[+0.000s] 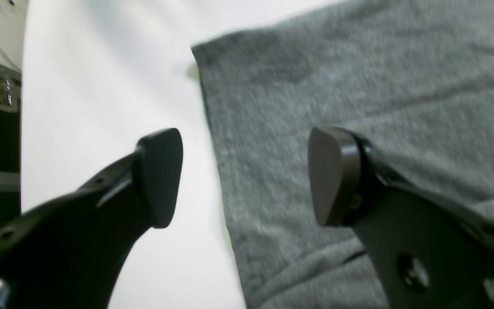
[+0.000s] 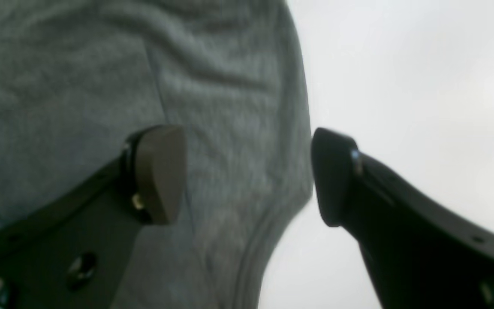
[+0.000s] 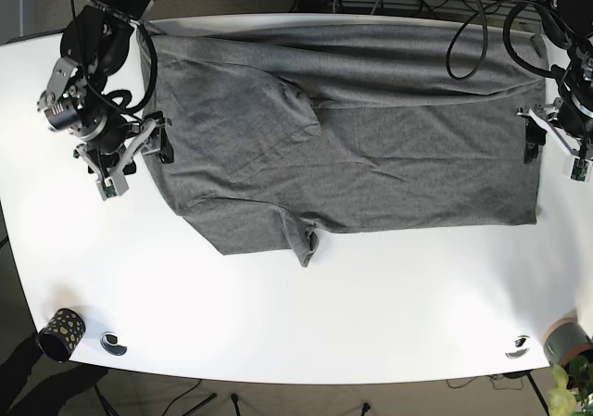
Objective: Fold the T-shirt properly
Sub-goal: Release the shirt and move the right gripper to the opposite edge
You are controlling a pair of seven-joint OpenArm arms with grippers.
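Note:
A grey T-shirt (image 3: 352, 157) lies spread on the white table (image 3: 371, 314), with one sleeve folded over its body and another pointing toward the front. My left gripper (image 3: 553, 154) is open at the shirt's right edge. In the left wrist view (image 1: 247, 176) the shirt's edge (image 1: 358, 86) runs between the fingers, one finger over cloth and one over bare table. My right gripper (image 3: 136, 166) is open at the shirt's left edge. In the right wrist view (image 2: 247, 176) it also straddles the cloth's edge (image 2: 79, 64). Neither holds anything.
A dark speckled cup (image 3: 60, 333) and a small round item (image 3: 114, 344) sit at the front left. Another small round item (image 3: 519, 346) and a grey plant pot (image 3: 567, 342) are at the front right. Cables (image 3: 463, 8) hang at the back edge.

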